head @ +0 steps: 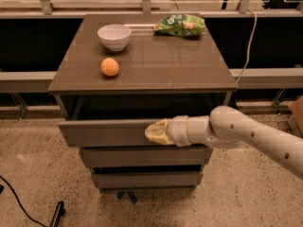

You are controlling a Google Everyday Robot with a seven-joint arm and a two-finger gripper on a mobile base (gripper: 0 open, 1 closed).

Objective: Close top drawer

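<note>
The top drawer (pixel 104 132) is the widest grey-brown front under the cabinet top. It stands a little way out, with a narrow dark gap of its inner box showing behind the front panel. My gripper (pixel 152 132), cream-tipped on a white arm coming from the right, rests against the middle-right of the drawer front.
On the cabinet top (pixel 156 65) stand a white bowl (pixel 114 36), an orange (pixel 110 66) and a green snack bag (pixel 181 25). Two shorter drawer fronts (pixel 142 157) sit below. A black cable (pixel 21 205) lies on the speckled floor at the left. A railing runs behind.
</note>
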